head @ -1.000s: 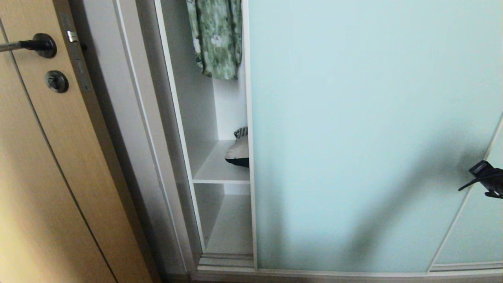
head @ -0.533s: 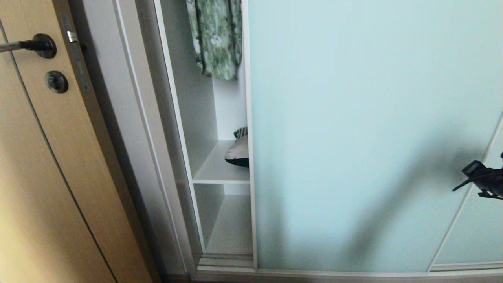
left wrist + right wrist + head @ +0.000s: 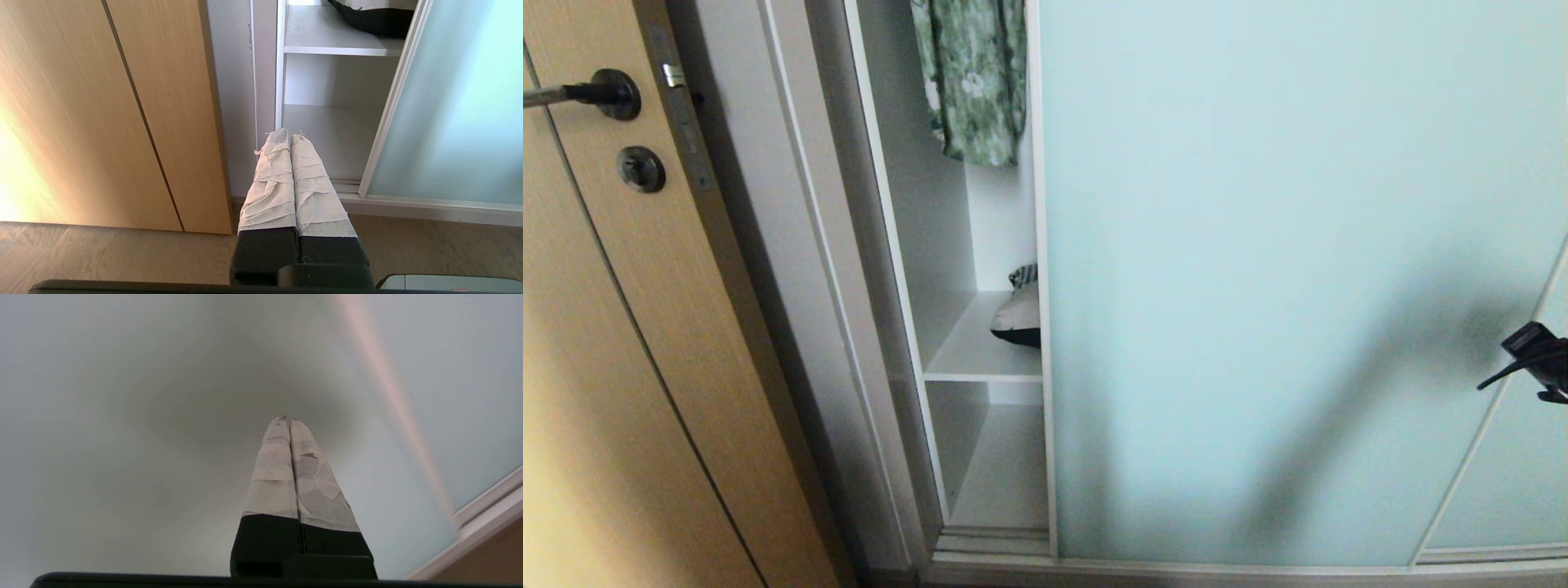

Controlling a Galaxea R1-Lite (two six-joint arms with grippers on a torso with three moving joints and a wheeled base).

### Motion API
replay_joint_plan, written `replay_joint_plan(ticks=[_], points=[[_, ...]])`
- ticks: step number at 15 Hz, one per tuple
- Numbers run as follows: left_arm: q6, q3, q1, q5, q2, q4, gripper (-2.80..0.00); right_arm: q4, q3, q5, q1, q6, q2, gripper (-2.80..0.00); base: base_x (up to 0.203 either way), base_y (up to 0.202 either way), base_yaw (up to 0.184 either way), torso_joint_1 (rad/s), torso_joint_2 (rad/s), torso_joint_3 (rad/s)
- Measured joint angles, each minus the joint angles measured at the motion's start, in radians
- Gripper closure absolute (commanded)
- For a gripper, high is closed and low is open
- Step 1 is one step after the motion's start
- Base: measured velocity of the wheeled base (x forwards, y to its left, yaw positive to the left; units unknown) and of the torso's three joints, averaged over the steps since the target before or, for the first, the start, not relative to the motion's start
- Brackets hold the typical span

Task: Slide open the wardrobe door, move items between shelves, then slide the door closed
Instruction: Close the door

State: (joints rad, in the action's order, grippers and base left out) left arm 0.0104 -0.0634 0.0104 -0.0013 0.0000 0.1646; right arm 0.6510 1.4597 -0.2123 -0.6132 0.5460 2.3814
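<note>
The sliding wardrobe door (image 3: 1258, 286), frosted pale blue-green glass in a thin silver frame, stands a narrow gap away from the left wall. In that gap a white shelf (image 3: 968, 359) carries the items (image 3: 1019, 318), a black and pale bundle half hidden behind the door's edge. Below it lies a bare lower shelf (image 3: 1005, 482). My right gripper (image 3: 286, 419) is shut and empty, with its tips close to the glass. Part of the right arm (image 3: 1539, 359) shows at the right edge. My left gripper (image 3: 289, 134) is shut and empty, parked low before the open gap (image 3: 327, 134).
A tan wooden door (image 3: 621, 327) with a metal handle (image 3: 605, 94) stands to the left. A green floral garment (image 3: 972, 82) hangs in the gap above the shelf. A second glass panel (image 3: 1519, 474) overlaps at the right. The bottom track (image 3: 1176, 563) runs along the wooden floor (image 3: 102, 253).
The right arm's visible part at the right edge swung slightly left, then back right and a little higher. Door, bundle and left arm have not moved.
</note>
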Motion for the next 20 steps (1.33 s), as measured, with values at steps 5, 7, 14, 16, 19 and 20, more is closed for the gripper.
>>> replay_joint_plan(ticks=[5,7,14,16,19,20], points=[[0.000,0.000,0.000,0.001,0.000,0.000,0.00,0.025,0.038,0.045,-0.049,0.000,0.006,0.00,0.000,0.000,0.000,0.000,0.00,0.000],[0.000,0.000,0.000,0.001,0.000,0.000,0.00,0.020,0.118,0.042,-0.061,-0.003,0.052,0.00,0.000,0.000,0.000,0.000,0.00,0.000],[0.000,0.000,0.000,0.001,0.000,0.000,0.00,-0.063,0.396,0.042,-0.062,-0.008,0.233,0.00,0.000,0.000,0.000,0.000,0.00,0.000],[0.000,0.000,0.000,0.001,0.000,0.000,0.00,-0.113,0.455,0.036,-0.057,-0.016,0.271,0.00,0.000,0.000,0.000,0.000,0.00,0.000],[0.000,0.000,0.000,0.001,0.000,0.000,0.00,-0.118,0.471,0.028,-0.053,-0.025,0.298,0.00,0.000,0.000,0.000,0.000,0.00,0.000],[0.000,0.000,0.000,0.001,0.000,0.000,0.00,-0.118,0.471,0.029,-0.050,-0.023,0.302,0.00,0.000,0.000,0.000,0.000,0.00,0.000]])
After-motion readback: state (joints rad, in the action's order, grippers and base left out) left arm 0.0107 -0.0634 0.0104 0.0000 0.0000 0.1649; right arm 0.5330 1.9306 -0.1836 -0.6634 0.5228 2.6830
